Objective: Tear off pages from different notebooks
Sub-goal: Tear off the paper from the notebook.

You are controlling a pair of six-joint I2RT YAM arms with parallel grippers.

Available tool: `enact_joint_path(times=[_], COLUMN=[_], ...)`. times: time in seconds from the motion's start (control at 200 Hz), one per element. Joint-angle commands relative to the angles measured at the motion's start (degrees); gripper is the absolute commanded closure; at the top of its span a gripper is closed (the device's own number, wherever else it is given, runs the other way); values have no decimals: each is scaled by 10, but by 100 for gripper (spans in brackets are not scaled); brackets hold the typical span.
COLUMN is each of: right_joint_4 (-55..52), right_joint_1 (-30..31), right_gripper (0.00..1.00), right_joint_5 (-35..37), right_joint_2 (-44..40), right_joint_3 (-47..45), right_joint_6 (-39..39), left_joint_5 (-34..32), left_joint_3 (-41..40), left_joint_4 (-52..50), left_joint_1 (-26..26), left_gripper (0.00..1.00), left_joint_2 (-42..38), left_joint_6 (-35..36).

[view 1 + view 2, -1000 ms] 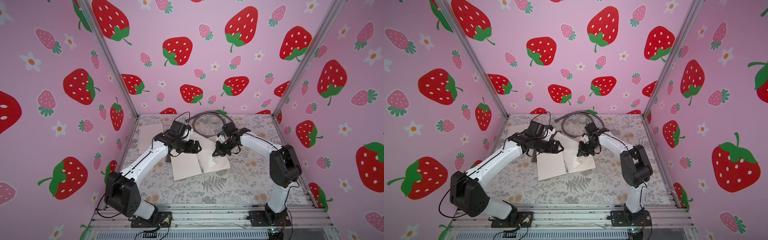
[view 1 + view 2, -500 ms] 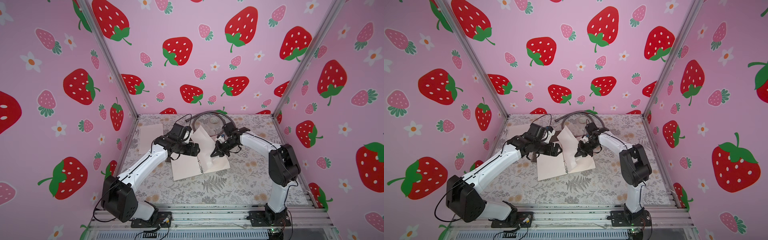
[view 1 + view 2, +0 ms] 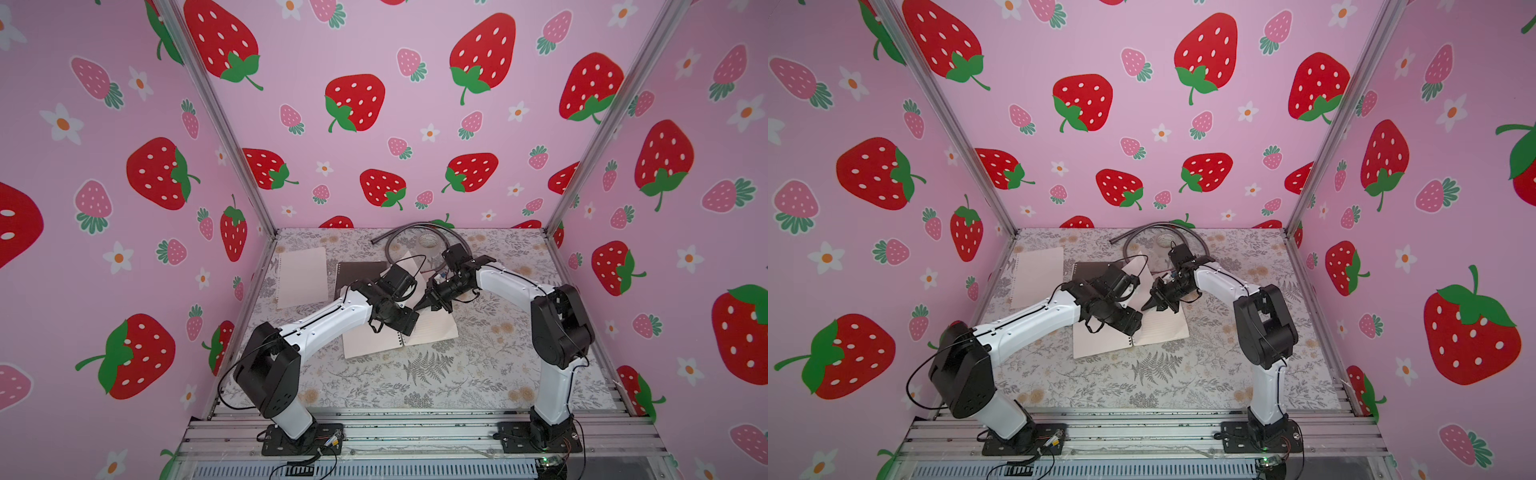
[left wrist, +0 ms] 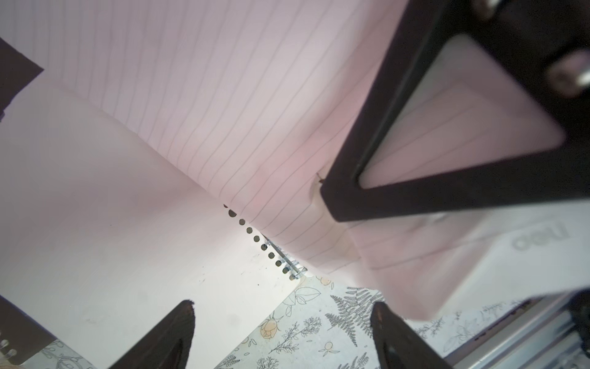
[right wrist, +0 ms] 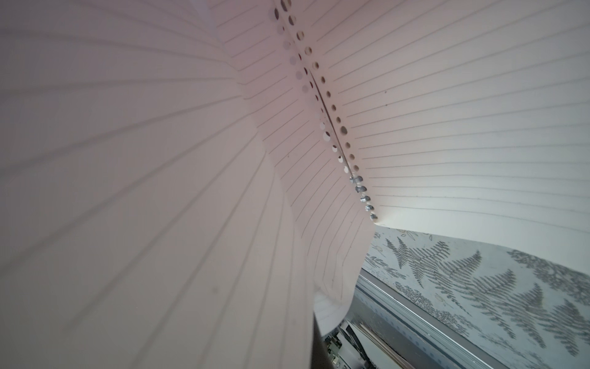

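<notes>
An open notebook [image 3: 374, 343] with a translucent cover [image 4: 95, 223] and wire spiral [image 4: 289, 260] lies mid-table. My right gripper [image 3: 423, 304] is shut on one lined page [image 4: 223, 96], which stands curled up from the spiral [image 5: 360, 188]; this page hides its jaws in the right wrist view. My left gripper [image 4: 284, 322] is open, hovering low over the near end of the spiral with nothing between its fingers [image 4: 178, 335]. A dark-covered notebook [image 3: 357, 270] lies shut behind. One loose page [image 3: 301, 276] rests at the back left.
A coiled grey hose [image 3: 415, 235] and a small white round thing [image 3: 428, 240] lie at the back. Pink strawberry walls close three sides. An aluminium rail [image 3: 415, 432] carries both arm bases along the front edge.
The right gripper has kept hold of the curled page, rising slightly and turning. The left gripper has swung forward and down over the notebook's spiral, its jaws narrowing slightly.
</notes>
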Motion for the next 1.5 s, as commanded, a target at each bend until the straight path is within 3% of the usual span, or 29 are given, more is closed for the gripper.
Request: enact_joint_path(times=[0.0, 0.27, 0.555, 0.655, 0.915, 1.111, 1.281, 1.396, 1.496], right_joint_4=[39, 129, 141, 142, 152, 128, 56, -52, -141], right_joint_1=[-3, -5, -4, -3, -3, -3, -4, -12, -23], right_gripper=[99, 98, 97, 96, 92, 75, 51, 49, 44], right_joint_5=[-23, -25, -41, -43, -47, -33, -4, 57, 157], right_joint_2=[-22, -44, -44, -44, -48, -53, -60, -76, -100], right_joint_3=[1, -26, -29, -29, -40, -42, -26, -7, 8], right_joint_6=[65, 177, 202, 205, 215, 200, 144, 40, -57], left_joint_5=[-58, -78, -91, -103, -99, -70, -38, -14, 6], left_joint_3=[41, 41, 57, 54, 50, 40, 26, 8, -6], left_joint_4=[-18, -11, 2, 13, 27, 36, 42, 39, 27], left_joint_1=[-23, -42, -43, -44, -43, -43, -42, -41, -38], left_gripper=[12, 12, 13, 21, 63, 100, 100, 100, 100], left_joint_2=[10, 22, 52, 61, 94, 90, 86, 74, 60], left_joint_6=[18, 9, 21, 31, 45, 43, 43, 52, 62])
